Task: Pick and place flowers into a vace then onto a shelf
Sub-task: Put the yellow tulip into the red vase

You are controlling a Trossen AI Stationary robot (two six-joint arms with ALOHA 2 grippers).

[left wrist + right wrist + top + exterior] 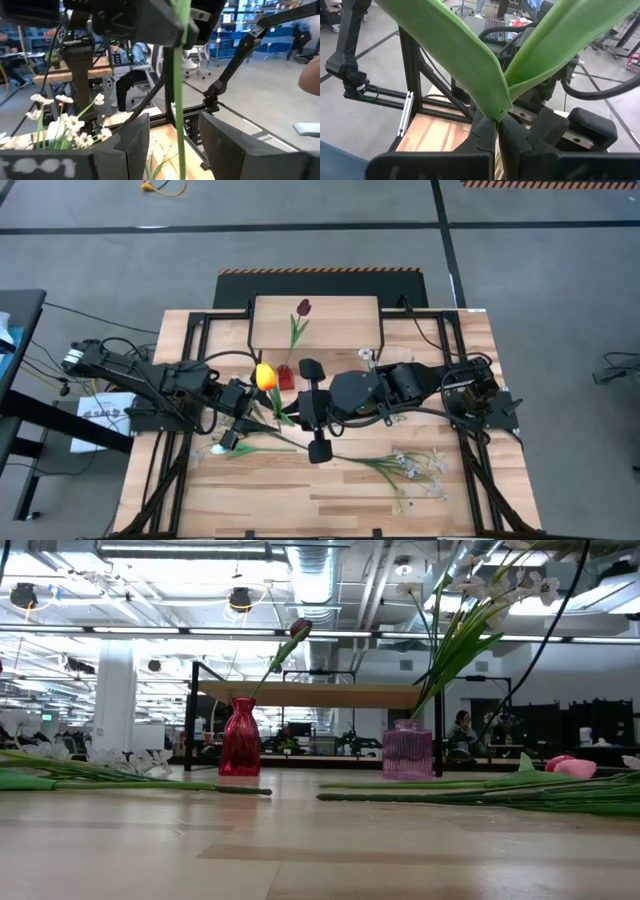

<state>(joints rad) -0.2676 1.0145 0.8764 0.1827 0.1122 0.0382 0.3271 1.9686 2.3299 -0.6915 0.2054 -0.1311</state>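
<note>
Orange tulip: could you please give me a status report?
Right tool shut on orange tulip stem. Left tool open around it. Red vase beside, holds dark tulip.

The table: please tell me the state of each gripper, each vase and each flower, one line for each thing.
right gripper: shut on the leafy stem.
left gripper: open, with a thin stem passing between its fingers.
red vase: upright, holding a dark red tulip.
purple vase: upright, holding white sprays.
loose sprays: lying flat on the table.
pink tulip: lying flat on the table.
</note>
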